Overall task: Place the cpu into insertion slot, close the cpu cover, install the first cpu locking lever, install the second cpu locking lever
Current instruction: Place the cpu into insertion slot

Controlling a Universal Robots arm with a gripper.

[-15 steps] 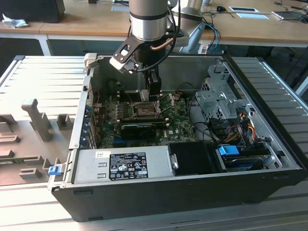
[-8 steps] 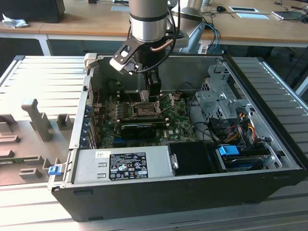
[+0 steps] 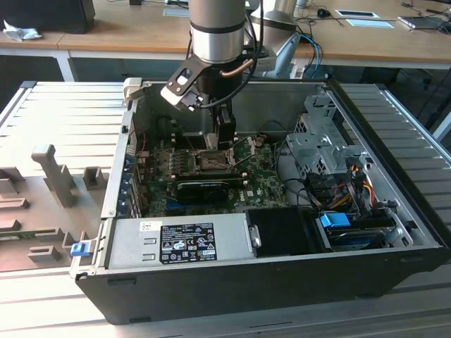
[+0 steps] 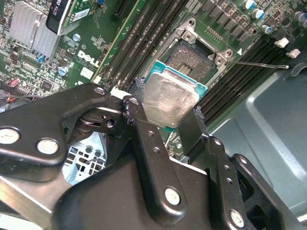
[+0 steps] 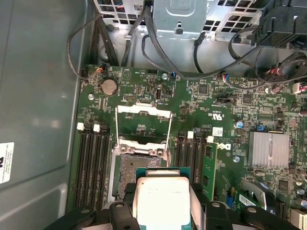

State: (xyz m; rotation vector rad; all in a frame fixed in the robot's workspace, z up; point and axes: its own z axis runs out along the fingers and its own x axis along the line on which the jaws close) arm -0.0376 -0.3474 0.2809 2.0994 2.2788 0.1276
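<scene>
Second wrist view: cpu point(image 4: 170, 98) near socket point(image 4: 194, 57)

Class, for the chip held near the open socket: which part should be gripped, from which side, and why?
Pinch the chip by two opposite edges, coming from its silvery top. It is flat and thin, and its underside must meet the socket.

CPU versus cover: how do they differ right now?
The cpu is a solid square with a pale metal top; the cover is a thin frame with an open middle. The cpu is clamped in the gripper, not yet in the empty socket; the cover is swung open off the socket, hinged at one edge. Both are silvery, square and about socket-sized.
</scene>
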